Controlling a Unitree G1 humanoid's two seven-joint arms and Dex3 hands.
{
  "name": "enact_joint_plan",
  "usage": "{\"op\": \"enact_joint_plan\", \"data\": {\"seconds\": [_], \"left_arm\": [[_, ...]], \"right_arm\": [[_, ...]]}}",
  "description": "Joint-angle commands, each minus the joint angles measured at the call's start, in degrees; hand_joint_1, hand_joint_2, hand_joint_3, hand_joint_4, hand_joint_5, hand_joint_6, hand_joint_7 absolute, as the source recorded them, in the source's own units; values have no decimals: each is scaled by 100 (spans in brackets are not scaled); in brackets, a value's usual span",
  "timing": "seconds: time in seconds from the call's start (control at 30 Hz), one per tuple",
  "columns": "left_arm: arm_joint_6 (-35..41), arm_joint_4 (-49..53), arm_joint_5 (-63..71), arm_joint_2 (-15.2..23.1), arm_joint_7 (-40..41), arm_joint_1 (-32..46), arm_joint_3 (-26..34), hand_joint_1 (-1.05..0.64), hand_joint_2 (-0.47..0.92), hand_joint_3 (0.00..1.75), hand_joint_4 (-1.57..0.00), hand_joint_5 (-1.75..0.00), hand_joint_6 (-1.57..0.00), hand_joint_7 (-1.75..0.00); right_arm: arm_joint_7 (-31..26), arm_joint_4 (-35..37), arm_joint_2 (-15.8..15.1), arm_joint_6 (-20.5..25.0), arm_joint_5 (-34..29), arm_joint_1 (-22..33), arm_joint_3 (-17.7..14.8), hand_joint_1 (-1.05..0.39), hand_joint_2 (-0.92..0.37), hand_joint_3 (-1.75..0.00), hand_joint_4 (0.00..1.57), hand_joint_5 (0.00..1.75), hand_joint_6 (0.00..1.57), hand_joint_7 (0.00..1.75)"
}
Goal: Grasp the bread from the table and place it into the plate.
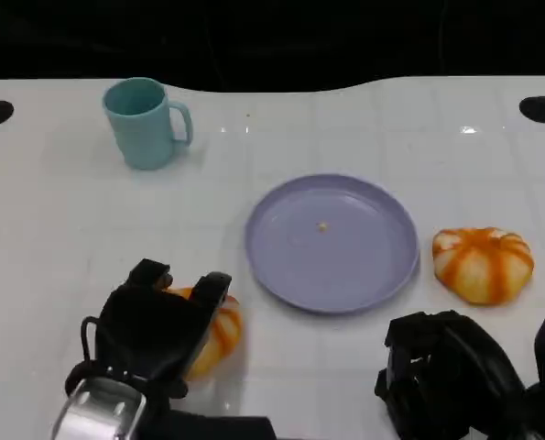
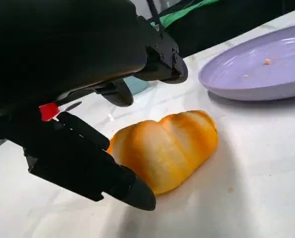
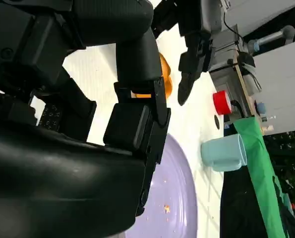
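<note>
Two orange-striped bread rolls lie on the white table. One bread roll (image 1: 221,332) (image 2: 167,148) sits left of the purple plate (image 1: 373,266) (image 2: 266,79), resting on the table. My left hand (image 1: 158,335) (image 2: 88,99) is over it, with fingers (image 2: 132,191) spread on either side and no clear grip. The other bread roll (image 1: 484,264) lies right of the plate. My right hand (image 1: 446,371) (image 3: 102,124) hovers near the front edge, below that roll, holding nothing. In the right wrist view the plate (image 3: 179,198) and the left roll (image 3: 165,74) show past its fingers.
A teal mug (image 1: 148,122) (image 3: 224,151) stands at the back left of the table (image 1: 61,229). A small crumb (image 1: 322,226) lies in the plate. Two dark round holes (image 1: 539,108) mark the table's far corners.
</note>
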Motion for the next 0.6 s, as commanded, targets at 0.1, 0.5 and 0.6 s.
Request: {"op": "enact_joint_plan", "data": {"seconds": [0.1,0.5,0.6], "left_arm": [[360,300,-51,-120,77,-187,-124,-54,66,1,-15,-67,-27,-4],[791,713,-383,-356,-80,-495,-323,-61,71,1,-8,-83,-25,-2],[794,918,-464,-373,115,-553,-369,-61,71,1,-7,-83,-25,-2]], "right_arm": [[19,23,-40,-68,53,-46,-64,-105,2,-145,153,132,157,97],[-17,-78,-52,7,57,18,-57,-105,3,-145,153,133,157,98],[-15,-108,-55,11,54,36,-47,-105,3,-146,154,133,157,98]]}}
